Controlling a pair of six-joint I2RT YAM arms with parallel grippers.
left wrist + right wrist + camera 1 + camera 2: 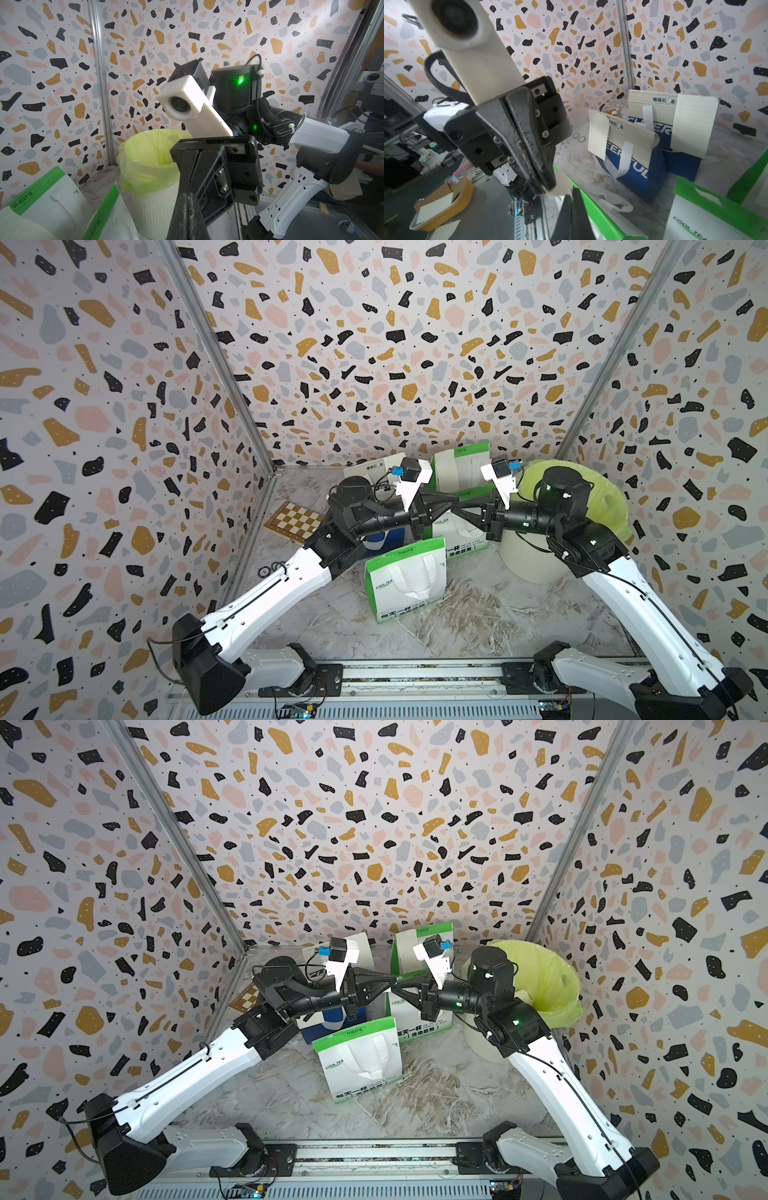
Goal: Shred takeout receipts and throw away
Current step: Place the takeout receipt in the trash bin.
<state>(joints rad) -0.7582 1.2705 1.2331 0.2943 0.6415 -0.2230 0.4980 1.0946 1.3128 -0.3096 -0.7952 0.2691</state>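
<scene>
Two pincers meet tip to tip above the green-and-white bags (405,589). The left pincer (455,500) is clenched on a small cream receipt piece (561,184) that juts from its tips toward the right pincer (456,511). That one is clenched too, its tips touching the piece, though I cannot tell whether it nips the paper. One whole receipt (598,135) and another (693,124) hang on blue-and-white bags (633,166), lower down on the left pincer's side, well apart from both tips.

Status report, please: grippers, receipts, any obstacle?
Left gripper and right gripper shut, tip to tip on one receipt. Two more receipts on blue bags. Bin open beside right arm.
</scene>
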